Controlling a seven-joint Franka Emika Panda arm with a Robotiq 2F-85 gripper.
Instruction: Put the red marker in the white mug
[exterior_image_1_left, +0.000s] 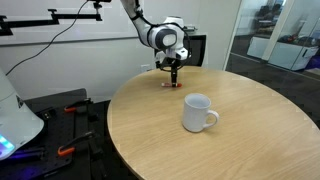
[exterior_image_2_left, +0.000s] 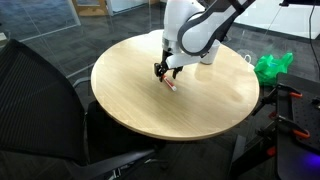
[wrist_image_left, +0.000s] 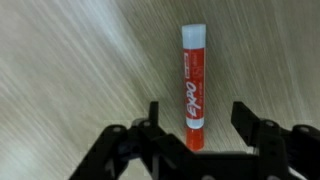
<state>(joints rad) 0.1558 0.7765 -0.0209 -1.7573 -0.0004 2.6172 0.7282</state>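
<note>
containers: white mug (exterior_image_1_left: 198, 112) stands upright on the round wooden table (exterior_image_1_left: 250, 130), handle turned toward the right of the picture. its mouth is seen at a shallow angle, so what is inside cannot be read.

red marker (wrist_image_left: 192, 85) lies flat on the table top, not in the mug. in an exterior view the red marker (exterior_image_1_left: 170, 83) sits toward the far edge of the table, well apart from the mug.

gripper (wrist_image_left: 197, 112): jaws spread, one finger (wrist_image_left: 152, 115) on either side of the marker's red end, a gap showing on both sides; nothing pinched. whitish end points away from the gripper.

view differences:
- wrist view alone shows the marker's white lettering and the gaps to the fingers.
- an exterior view shows the gripper (exterior_image_1_left: 175, 72) pointing down just over the marker, with the mug in plain sight.
- in an exterior view the gripper (exterior_image_2_left: 165, 70) and marker (exterior_image_2_left: 171, 85) show, but the mug is only partly visible behind the arm; something green (exterior_image_2_left: 272, 66) appears only here.
</note>
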